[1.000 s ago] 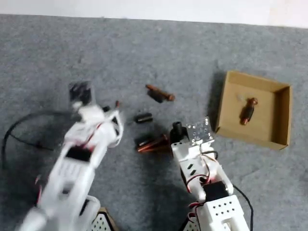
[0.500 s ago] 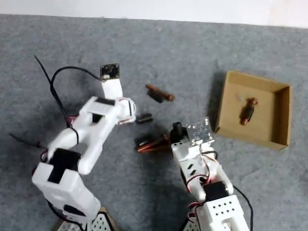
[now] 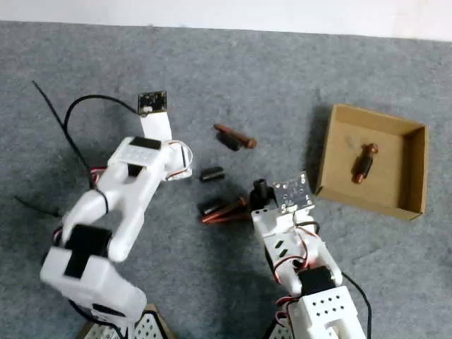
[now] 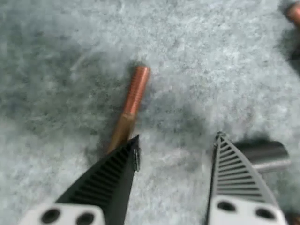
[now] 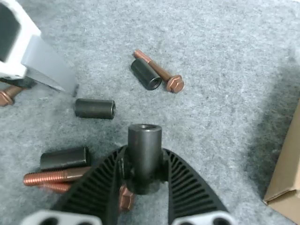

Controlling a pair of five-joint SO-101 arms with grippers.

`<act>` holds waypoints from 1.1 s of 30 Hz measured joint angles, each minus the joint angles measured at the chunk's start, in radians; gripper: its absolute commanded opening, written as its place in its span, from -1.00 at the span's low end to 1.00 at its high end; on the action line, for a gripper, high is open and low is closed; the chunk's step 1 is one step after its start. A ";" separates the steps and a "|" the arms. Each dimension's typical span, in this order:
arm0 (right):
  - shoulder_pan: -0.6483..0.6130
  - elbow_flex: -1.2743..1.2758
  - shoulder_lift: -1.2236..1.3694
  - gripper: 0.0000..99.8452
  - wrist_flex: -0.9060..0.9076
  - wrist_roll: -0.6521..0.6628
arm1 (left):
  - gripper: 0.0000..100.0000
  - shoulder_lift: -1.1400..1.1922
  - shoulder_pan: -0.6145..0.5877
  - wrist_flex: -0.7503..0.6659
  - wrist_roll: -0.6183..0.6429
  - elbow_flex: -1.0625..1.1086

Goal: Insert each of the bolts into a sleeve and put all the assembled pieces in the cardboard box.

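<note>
My right gripper (image 5: 144,161) is shut on a black sleeve (image 5: 145,140) that stands upright, just above the carpet near the table's middle (image 3: 260,189). My left gripper (image 4: 177,138) hangs open over a loose copper bolt (image 4: 131,101); the bolt lies beside one finger (image 4: 123,164). A black sleeve (image 4: 263,154) lies behind the other finger. More loose parts lie between the arms: a sleeve (image 3: 210,173), a sleeve beside two bolts (image 3: 224,211), and a bolt with a sleeve (image 3: 235,136). The cardboard box (image 3: 413,169) holds one assembled piece (image 3: 364,162).
The left arm's white body (image 3: 131,183) stretches over the carpet at the left, with black cables (image 3: 78,116) looping behind it. The box stands to the right of the right arm. A pale wall edge runs along the far side.
The left arm has come down over the loose bolt near the middle sleeve. The right arm and its sleeve have not moved.
</note>
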 measured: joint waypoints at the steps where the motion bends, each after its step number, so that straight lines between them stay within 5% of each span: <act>1: 0.000 0.000 0.000 -0.99 0.000 0.012 | -0.52 -0.031 0.000 0.000 0.000 0.021; 16: 0.000 0.006 0.000 -0.99 0.000 0.043 | -0.51 -0.212 -0.101 -0.100 -0.141 0.195; 33: 0.000 0.006 0.000 -0.99 0.000 0.043 | -0.52 0.014 -0.101 -0.114 -0.143 0.078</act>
